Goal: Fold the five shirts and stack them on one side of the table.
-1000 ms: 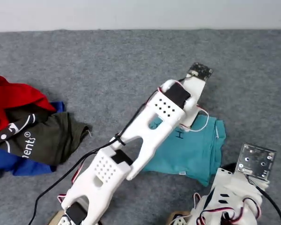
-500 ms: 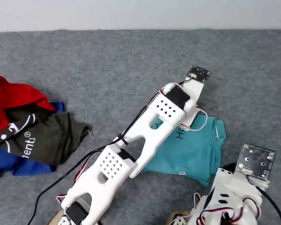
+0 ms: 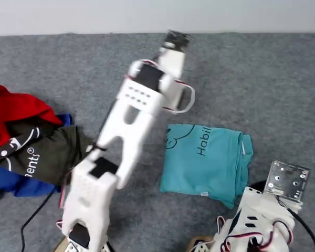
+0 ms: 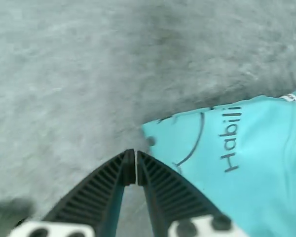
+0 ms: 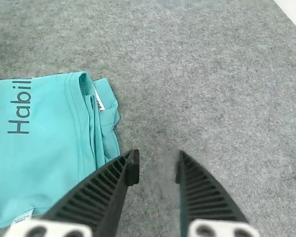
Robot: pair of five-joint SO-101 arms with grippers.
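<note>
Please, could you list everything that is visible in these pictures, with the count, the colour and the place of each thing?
teal shirt: 1, teal with dark lettering, folded, right of the table's centre in the high view
red shirt: 1, red, crumpled, far part of the pile at the table's left edge
dark shirt: 1, dark olive with white lettering, middle of that pile
blue shirt: 1, blue, near part of that pile
table: 1, grey felt-like cover
wall: 1, white, behind the table
cables: 2, black, by the near edge
left gripper: 1, black fingers, shut, empty, by the teal shirt's corner
right gripper: 1, black fingers, open, empty, beside the teal shirt's folded edge
</note>
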